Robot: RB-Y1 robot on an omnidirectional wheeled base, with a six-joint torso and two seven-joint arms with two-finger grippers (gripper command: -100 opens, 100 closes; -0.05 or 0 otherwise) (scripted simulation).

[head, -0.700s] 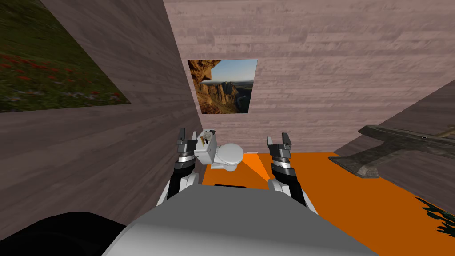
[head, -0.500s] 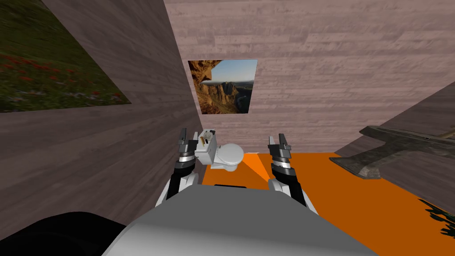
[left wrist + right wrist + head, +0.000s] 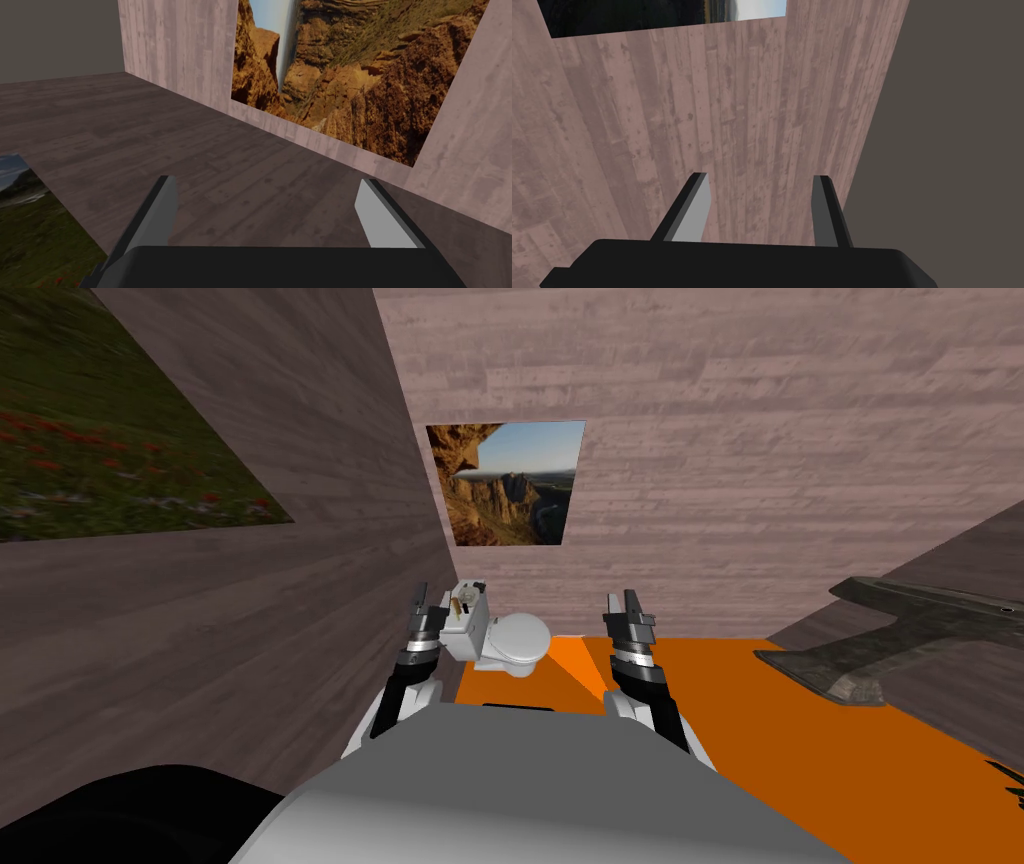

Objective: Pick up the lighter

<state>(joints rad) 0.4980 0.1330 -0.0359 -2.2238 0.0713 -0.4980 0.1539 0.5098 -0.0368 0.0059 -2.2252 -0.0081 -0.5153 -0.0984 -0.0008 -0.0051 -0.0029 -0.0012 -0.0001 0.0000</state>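
A white toilet [image 3: 517, 640] stands in the corner ahead, its tank [image 3: 466, 625] against the left wall. On the tank's lid lies a small tan stick-like object [image 3: 455, 607], too small to name for sure; it may be the lighter. My left gripper [image 3: 428, 606] is raised just left of the tank, beside that object, and is open with nothing between its fingers [image 3: 159, 210]. My right gripper [image 3: 628, 608] is held up to the right of the toilet bowl, also open and empty [image 3: 759, 210].
Wooden plank walls close in on the left and ahead, with a canyon picture [image 3: 510, 483] above the toilet and a meadow picture [image 3: 120, 448] on the left wall. A grey stone counter [image 3: 900, 638] juts in at the right over the orange floor [image 3: 800, 718].
The stone counter has slid a little to the right and grown nearer, so I have moved slightly forward. My left gripper has edged nearer the toilet tank. The right arm holds its pose.
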